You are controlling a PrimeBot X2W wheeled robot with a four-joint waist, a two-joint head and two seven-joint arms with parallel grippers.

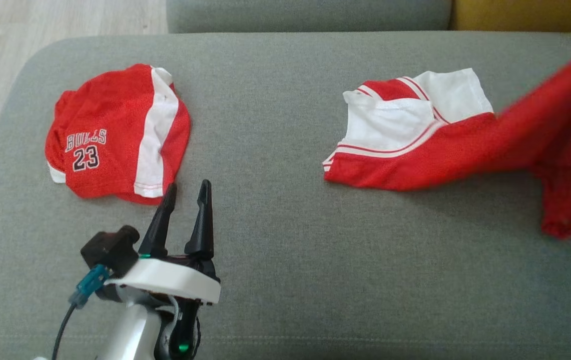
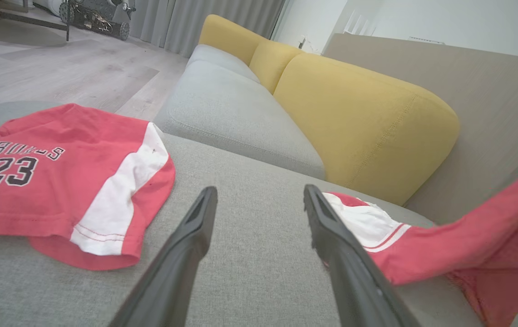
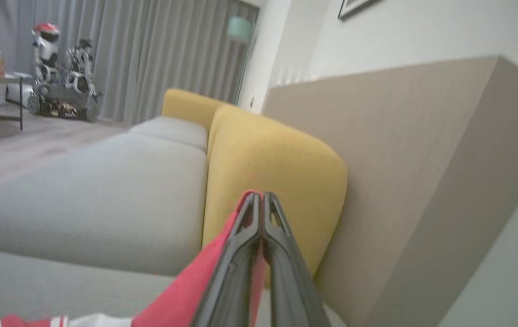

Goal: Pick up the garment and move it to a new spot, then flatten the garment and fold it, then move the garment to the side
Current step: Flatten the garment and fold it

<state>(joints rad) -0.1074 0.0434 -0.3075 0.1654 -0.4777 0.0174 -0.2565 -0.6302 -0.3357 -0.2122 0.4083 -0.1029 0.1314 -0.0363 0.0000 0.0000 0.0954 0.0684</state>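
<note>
The garment (image 1: 415,150), red with white panels and striped trim, lies partly on the grey seat (image 1: 285,260). Its red right end is stretched up and off toward the right edge of the head view. In the right wrist view my right gripper (image 3: 262,196) is shut on that red cloth (image 3: 181,295), which hangs from between its fingers. My left gripper (image 1: 187,192) stands open over the seat near the front left, holding nothing. In the left wrist view the left gripper (image 2: 259,195) has bare cushion between its fingers, and the lifted garment (image 2: 445,245) is to its right.
A second red garment (image 1: 110,135) marked "BULLS 23" lies folded at the seat's left, just beyond my left fingertips. Yellow back cushions (image 2: 358,122) and a beige panel (image 3: 399,159) stand behind the seat. Wooden floor (image 1: 40,20) lies past the left edge.
</note>
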